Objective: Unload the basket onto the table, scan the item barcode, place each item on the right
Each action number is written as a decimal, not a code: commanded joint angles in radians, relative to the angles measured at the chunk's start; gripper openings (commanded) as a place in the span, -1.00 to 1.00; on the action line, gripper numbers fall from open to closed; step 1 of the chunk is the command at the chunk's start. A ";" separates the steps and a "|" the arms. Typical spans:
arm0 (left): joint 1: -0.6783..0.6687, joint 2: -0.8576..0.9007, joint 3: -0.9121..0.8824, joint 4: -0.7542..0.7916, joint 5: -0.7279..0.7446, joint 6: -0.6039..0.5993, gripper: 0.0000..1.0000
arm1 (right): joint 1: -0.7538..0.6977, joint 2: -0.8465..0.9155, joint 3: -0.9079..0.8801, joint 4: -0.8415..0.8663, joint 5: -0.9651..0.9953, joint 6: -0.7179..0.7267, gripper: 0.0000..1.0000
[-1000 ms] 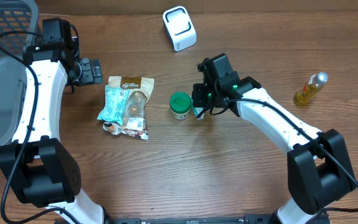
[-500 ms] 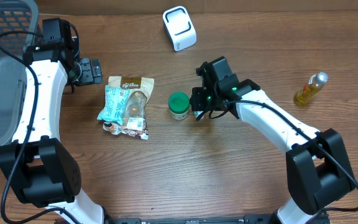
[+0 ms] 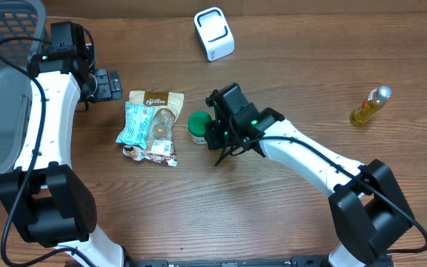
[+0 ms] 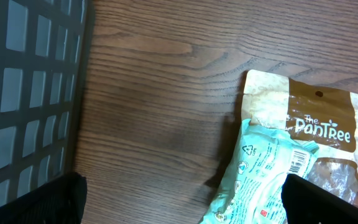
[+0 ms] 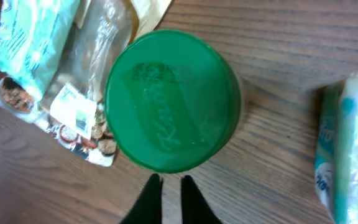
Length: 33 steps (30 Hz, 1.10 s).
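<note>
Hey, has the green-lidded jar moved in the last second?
Yes. The green-lidded jar has slid left in the overhead view, closer to the snack bags, which lie where they were.

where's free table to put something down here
Bare wood lies between the scanner and the bottle, and along the front edge below the bags. A narrower strip runs between the basket and the bags, though the left arm hangs over it. Mid-table is crowded: bags, jar and right gripper sit close together.

Overhead's left edge cuts off the grey basket (image 3: 6, 37).
</note>
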 commanded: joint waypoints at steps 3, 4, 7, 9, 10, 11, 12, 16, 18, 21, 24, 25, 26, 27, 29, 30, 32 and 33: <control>-0.003 -0.019 0.018 0.000 0.005 0.019 0.99 | -0.023 0.002 0.032 0.000 0.074 -0.043 -0.60; -0.003 -0.019 0.018 0.000 0.005 0.019 0.99 | -0.032 0.000 0.049 -0.019 0.084 -0.051 -0.57; -0.003 -0.019 0.018 0.000 0.005 0.019 0.99 | -0.056 0.000 0.082 -0.066 0.106 -0.093 -0.47; -0.003 -0.019 0.018 0.000 0.005 0.019 0.99 | -0.069 0.000 0.083 -0.075 0.122 -0.111 -0.38; -0.003 -0.019 0.018 0.000 0.005 0.019 0.99 | -0.073 0.000 0.082 -0.083 0.131 -0.119 -0.34; -0.003 -0.019 0.018 0.000 0.005 0.019 0.99 | -0.077 0.001 0.082 -0.096 0.155 -0.119 -0.28; -0.003 -0.019 0.018 0.000 0.005 0.019 0.99 | -0.079 0.001 0.081 -0.105 0.177 -0.119 -0.24; -0.003 -0.019 0.018 0.000 0.005 0.019 0.99 | -0.080 0.001 0.066 -0.114 0.218 -0.185 0.07; -0.003 -0.019 0.018 0.000 0.005 0.019 0.99 | -0.080 0.001 0.053 -0.115 0.219 -0.226 0.16; -0.003 -0.019 0.018 0.000 0.005 0.019 0.99 | -0.080 0.001 0.030 -0.110 0.264 -0.250 0.28; -0.003 -0.019 0.018 0.000 0.005 0.019 0.99 | -0.080 0.009 0.013 -0.092 0.288 -0.254 0.33; -0.003 -0.019 0.018 0.000 0.005 0.019 1.00 | -0.080 0.013 0.010 -0.084 0.288 -0.254 0.33; -0.003 -0.019 0.018 0.000 0.005 0.019 0.99 | -0.080 0.019 0.007 -0.075 0.288 -0.254 0.32; -0.003 -0.019 0.018 0.000 0.005 0.019 0.99 | -0.080 0.027 0.005 -0.066 0.288 -0.254 0.31; -0.003 -0.019 0.018 0.000 0.005 0.019 1.00 | -0.080 0.049 0.004 -0.056 0.288 -0.254 0.30; -0.003 -0.019 0.018 0.000 0.005 0.019 0.99 | -0.080 0.056 0.004 -0.054 0.288 -0.254 0.29; -0.003 -0.019 0.018 0.000 0.005 0.019 1.00 | -0.079 0.079 0.000 -0.042 0.288 -0.254 0.29; -0.003 -0.019 0.018 0.000 0.005 0.019 0.99 | -0.079 0.089 0.000 -0.039 0.288 -0.254 0.27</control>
